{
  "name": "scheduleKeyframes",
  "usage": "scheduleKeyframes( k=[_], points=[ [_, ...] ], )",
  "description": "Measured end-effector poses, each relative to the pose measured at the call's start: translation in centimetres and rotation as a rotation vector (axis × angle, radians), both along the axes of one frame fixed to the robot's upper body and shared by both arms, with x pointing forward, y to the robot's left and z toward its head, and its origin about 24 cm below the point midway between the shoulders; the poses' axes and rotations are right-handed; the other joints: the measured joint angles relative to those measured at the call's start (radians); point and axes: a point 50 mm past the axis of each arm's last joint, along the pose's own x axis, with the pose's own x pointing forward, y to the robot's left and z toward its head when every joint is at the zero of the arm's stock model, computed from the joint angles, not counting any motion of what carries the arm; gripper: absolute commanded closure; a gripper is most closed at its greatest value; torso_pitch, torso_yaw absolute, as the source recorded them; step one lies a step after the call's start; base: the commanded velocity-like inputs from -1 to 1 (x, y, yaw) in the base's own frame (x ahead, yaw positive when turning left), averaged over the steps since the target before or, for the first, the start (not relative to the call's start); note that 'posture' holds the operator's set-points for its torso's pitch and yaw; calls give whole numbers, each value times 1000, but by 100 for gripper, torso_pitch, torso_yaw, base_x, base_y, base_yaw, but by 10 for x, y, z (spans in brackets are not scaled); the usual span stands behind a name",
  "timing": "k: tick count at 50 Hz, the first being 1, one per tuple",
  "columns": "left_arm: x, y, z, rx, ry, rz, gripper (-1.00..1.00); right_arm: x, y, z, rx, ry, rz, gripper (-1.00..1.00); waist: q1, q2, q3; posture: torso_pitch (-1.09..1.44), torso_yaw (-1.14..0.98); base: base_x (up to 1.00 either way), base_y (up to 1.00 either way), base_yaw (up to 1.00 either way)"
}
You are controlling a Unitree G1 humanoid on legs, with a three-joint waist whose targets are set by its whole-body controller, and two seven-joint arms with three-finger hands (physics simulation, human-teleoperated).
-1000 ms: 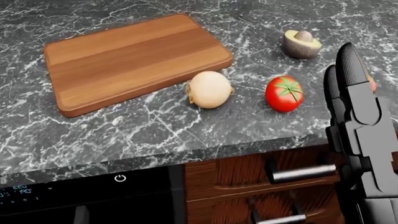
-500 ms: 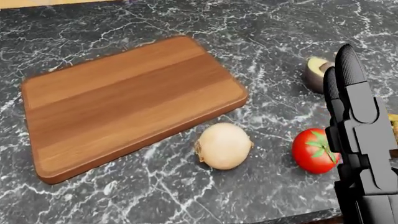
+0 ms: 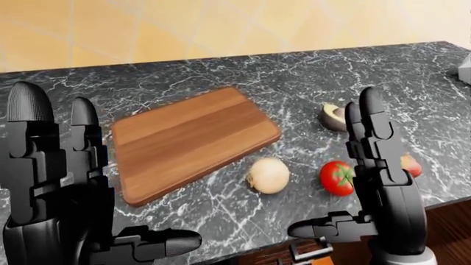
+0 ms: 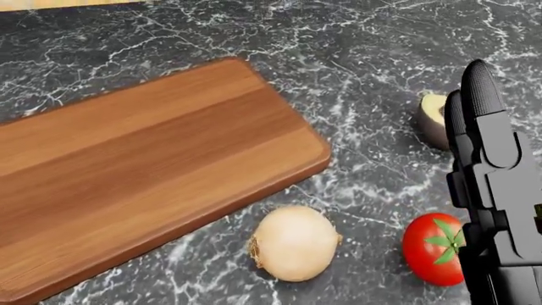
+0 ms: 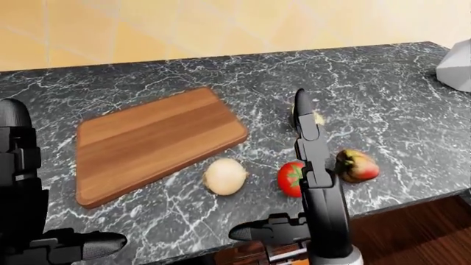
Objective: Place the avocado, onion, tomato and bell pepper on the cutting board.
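Note:
On the black marble counter lies the wooden cutting board [image 3: 191, 141], bare. To its lower right rests the pale onion [image 3: 269, 175], then the red tomato [image 3: 335, 178]. The halved avocado [image 3: 333, 116] lies above the tomato, partly behind my right hand. The reddish bell pepper [image 5: 357, 165] sits right of the tomato. My right hand [image 3: 335, 165] is raised before the tomato and avocado, fingers straight up, thumb out, open and empty. My left hand [image 3: 110, 182] is held up at the lower left of the board, also open and empty. Neither hand touches anything.
A yellow tiled wall [image 3: 221, 27] runs along the top of the counter. A white object [image 5: 456, 66] stands at the counter's far right. The counter's near edge [image 3: 442, 200] crosses the bottom, with wooden drawers and a metal handle [image 3: 309, 255] below it.
The camera has moved closer and tilted. The counter edge and drawers have left the head view, and the board, onion and tomato look larger. My right hand keeps its place at the right edge.

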Motion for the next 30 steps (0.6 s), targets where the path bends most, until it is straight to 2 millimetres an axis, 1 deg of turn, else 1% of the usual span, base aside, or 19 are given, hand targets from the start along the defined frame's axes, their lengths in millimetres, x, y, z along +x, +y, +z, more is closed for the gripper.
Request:
scheduleKeyframes(
  k=[6, 11, 15, 18, 23, 26, 30],
  points=[
    [0, 0, 1, 2, -5, 2, -100, 1, 1, -1, 1, 2, 3, -100, 2, -5, 4, 0, 0, 0, 0, 0],
    [-1, 0, 1, 2, -4, 3, -100, 1, -2, 5, 6, -9, -14, -100, 7, -10, 6, 0, 0, 0, 0, 0],
    [-1, 0, 0, 3, -3, 1, -100, 4, -15, 16, 17, -15, -109, -100, 15, -15, 5, 0, 0, 0, 0, 0],
    [-1, 0, 0, 3, -4, 2, -100, 3, -24, 22, 12, -9, -140, -100, 17, -17, 2, 0, 0, 0, 0, 0],
    [-1, -1, 1, 5, -8, 0, -100, 8, -29, 26, -27, 5, -148, -100, 16, -18, 1, 0, 0, 0, 0, 0],
    [-1, -1, 1, 4, -6, -1, -100, 13, -37, 37, -70, -14, -171, -100, 16, -18, 2, 0, 0, 0, 0, 0],
    [0, -1, 1, 3, -4, -2, -100, 15, -52, 57, -120, -47, -214, -100, 16, -18, 0, 0, 0, 0, 0, 0]
  ],
)
